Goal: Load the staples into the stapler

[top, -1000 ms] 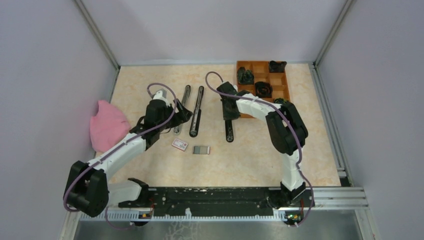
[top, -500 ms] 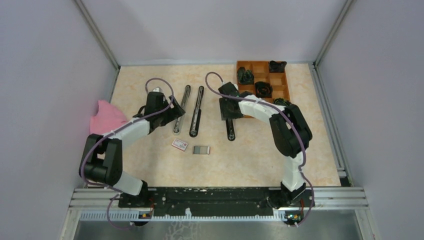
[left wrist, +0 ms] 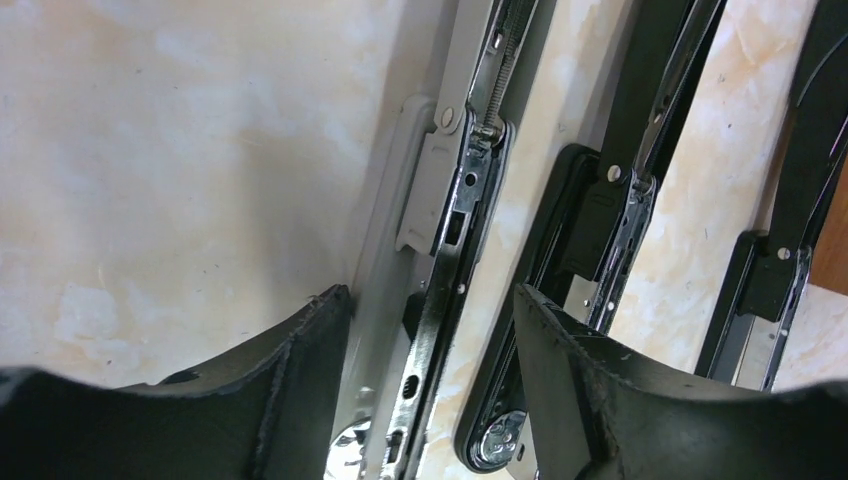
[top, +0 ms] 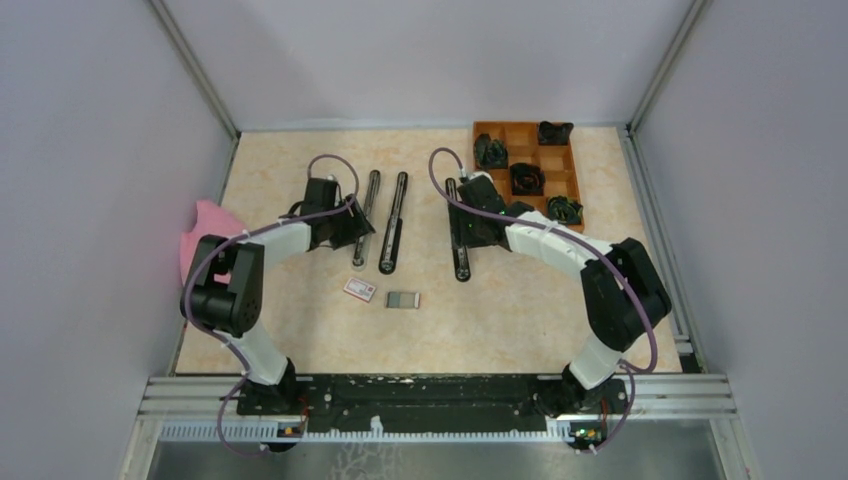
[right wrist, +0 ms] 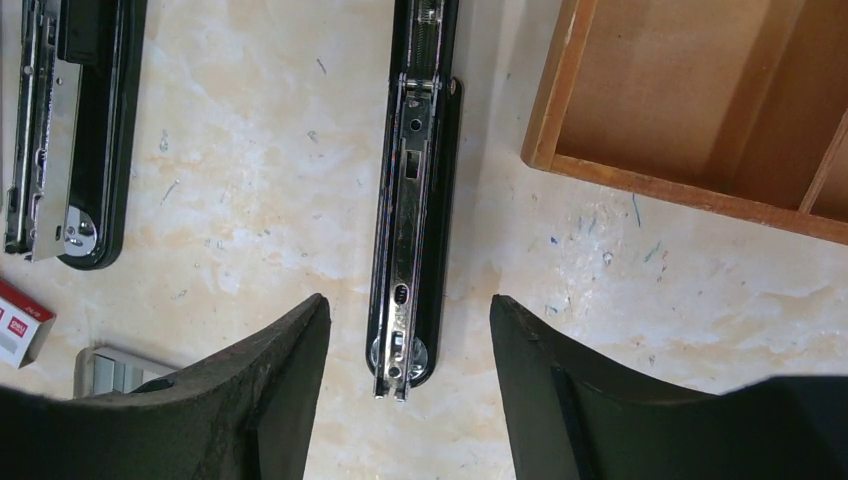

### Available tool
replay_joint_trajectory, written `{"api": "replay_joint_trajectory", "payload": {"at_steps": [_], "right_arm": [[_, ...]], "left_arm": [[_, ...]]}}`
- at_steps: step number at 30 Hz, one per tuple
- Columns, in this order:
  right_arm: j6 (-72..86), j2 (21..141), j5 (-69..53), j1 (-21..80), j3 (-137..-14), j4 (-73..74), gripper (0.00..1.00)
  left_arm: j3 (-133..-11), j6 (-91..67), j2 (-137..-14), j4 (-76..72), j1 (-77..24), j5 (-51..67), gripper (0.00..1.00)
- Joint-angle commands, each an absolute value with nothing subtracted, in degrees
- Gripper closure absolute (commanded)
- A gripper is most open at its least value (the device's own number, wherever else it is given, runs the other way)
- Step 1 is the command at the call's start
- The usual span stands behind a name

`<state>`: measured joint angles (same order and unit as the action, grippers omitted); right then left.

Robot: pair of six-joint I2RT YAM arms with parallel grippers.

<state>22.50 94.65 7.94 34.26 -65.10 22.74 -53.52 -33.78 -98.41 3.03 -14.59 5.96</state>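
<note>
Three staplers lie opened flat on the table: a grey one (top: 362, 222), a black one (top: 392, 225) and another black one (top: 457, 240). The staples (top: 402, 299), a small grey block, lie in front of them beside their white-and-red box (top: 359, 289). My left gripper (top: 347, 226) is open, low over the grey stapler (left wrist: 440, 300), with a finger on each side of it. My right gripper (top: 470, 226) is open above the right black stapler (right wrist: 412, 200), whose near end lies between the fingers. The box (right wrist: 20, 322) and the staples (right wrist: 110, 365) show at the lower left of the right wrist view.
A wooden tray (top: 522, 137) with several black items stands at the back right; its corner (right wrist: 560, 120) is close to the right stapler. A pink cloth (top: 205, 238) lies at the left edge. The middle black stapler (left wrist: 600, 250) lies just right of my left fingers.
Both arms changed posture: the left elbow moved forward and a little to the right, the right elbow swung out to the right. The right gripper shifted a little right. The left gripper is closing and the right one is opening over the staplers.
</note>
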Motion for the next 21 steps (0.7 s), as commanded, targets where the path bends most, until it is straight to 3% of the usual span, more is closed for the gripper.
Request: {"api": "replay_joint_trajectory", "payload": {"at_steps": [1, 8, 21], "right_arm": [[22.24, 91.31, 6.64, 34.19, -64.17, 19.24, 0.4], [22.87, 90.09, 5.13, 34.19, -61.9, 17.35, 0.39], [23.13, 85.94, 3.77, 34.19, -58.58, 16.7, 0.39]], "left_arm": [[-53.32, -33.35, -100.18, 5.75, -15.8, 8.78, 0.35], [-51.77, -35.38, -99.88, 7.39, -20.51, 7.24, 0.43], [-55.96, -41.65, -104.42, 9.86, -31.1, 2.95, 0.45]]}}
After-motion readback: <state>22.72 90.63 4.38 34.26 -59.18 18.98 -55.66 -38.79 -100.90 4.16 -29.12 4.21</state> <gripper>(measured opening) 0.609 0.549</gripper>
